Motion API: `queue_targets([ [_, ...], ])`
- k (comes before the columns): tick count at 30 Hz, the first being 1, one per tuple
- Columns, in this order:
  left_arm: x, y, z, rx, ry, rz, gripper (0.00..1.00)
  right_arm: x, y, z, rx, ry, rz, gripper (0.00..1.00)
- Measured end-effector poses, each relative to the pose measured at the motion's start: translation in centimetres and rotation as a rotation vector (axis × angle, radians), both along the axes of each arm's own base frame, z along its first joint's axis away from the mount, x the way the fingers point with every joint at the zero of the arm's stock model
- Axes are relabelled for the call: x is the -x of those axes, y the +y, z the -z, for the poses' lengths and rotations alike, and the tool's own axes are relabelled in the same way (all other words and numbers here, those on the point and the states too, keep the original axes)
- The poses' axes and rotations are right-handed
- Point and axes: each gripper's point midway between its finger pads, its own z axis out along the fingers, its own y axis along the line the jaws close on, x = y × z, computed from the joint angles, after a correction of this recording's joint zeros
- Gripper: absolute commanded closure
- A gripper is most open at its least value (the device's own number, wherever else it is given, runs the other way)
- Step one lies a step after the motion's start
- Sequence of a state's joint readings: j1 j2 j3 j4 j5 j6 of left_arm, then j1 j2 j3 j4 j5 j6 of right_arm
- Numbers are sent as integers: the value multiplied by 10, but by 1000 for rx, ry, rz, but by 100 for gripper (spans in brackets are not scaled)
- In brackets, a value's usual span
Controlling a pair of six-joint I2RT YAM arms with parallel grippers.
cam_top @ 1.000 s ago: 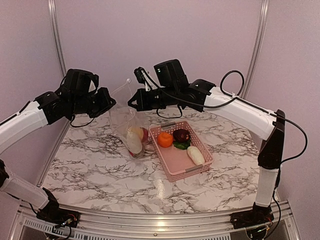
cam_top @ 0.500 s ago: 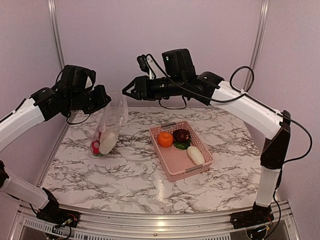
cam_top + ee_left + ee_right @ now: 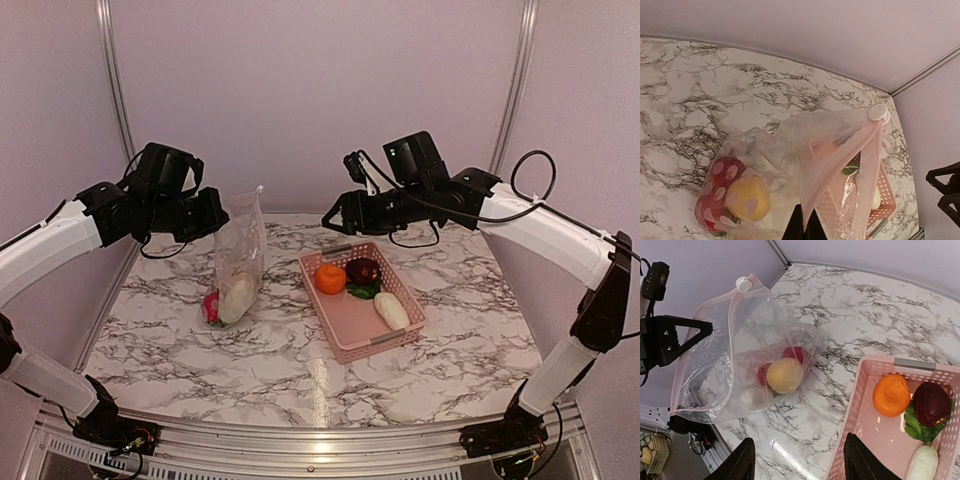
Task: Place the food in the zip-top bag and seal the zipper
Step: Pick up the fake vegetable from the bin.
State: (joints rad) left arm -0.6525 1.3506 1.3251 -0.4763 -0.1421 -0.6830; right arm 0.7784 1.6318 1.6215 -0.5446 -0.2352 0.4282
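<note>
At the left, the left pincer (image 3: 214, 213) is clamped narrow on the upper edge of the large clear, crinkly plastic zip-top bag (image 3: 240, 245). The left wrist view shows its dark fingertips (image 3: 796, 227) pressed together on the pink-tinted rim. The bag hangs upright from that grip, its loaded bottom down on the white marble-patterned desk (image 3: 250, 370), left of the basket and not touching it. The zipper (image 3: 840, 167), a thin pinkish strip along the mouth, runs up to a small white round slider (image 3: 258, 189) at the bag's top corner. Below the slider the two sides of the mouth stand apart, so the bag is unsealed. At the bottom inside lie a red toy fruit (image 3: 720, 172) with pale oval spots over it, a yellow ball (image 3: 751, 199) touching it, and a pale whitish elongated piece (image 3: 238, 296). Further right, the right pincer (image 3: 332, 218) hovers above the desk near the basket's far end, its jaws spread wide and holding nothing. Below it sits the pink slatted plastic basket (image 3: 352, 325). It holds an orange ball (image 3: 330, 278), a dark purple ball (image 3: 362, 270) just beside that with a green leaf (image 3: 362, 291) against it, and a pale whitish-green elongated vegetable (image 3: 391, 310) nearer the front.
</note>
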Motion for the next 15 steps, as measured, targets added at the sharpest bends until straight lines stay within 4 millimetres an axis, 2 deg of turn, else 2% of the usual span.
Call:
queue_targets([
  [2, 0, -1, 1, -3, 3, 5, 100, 2, -17, 13, 51, 14, 24, 42],
  [6, -1, -3, 7, -16, 12, 16, 100, 2, -42, 22, 124, 17, 69, 43],
  [9, -3, -5, 12, -21, 23, 20, 100, 5, -55, 30, 173, 23, 84, 44],
  [15, -4, -9, 18, -24, 39, 34, 100, 10, -77, 65, 301, 89, 100, 47],
])
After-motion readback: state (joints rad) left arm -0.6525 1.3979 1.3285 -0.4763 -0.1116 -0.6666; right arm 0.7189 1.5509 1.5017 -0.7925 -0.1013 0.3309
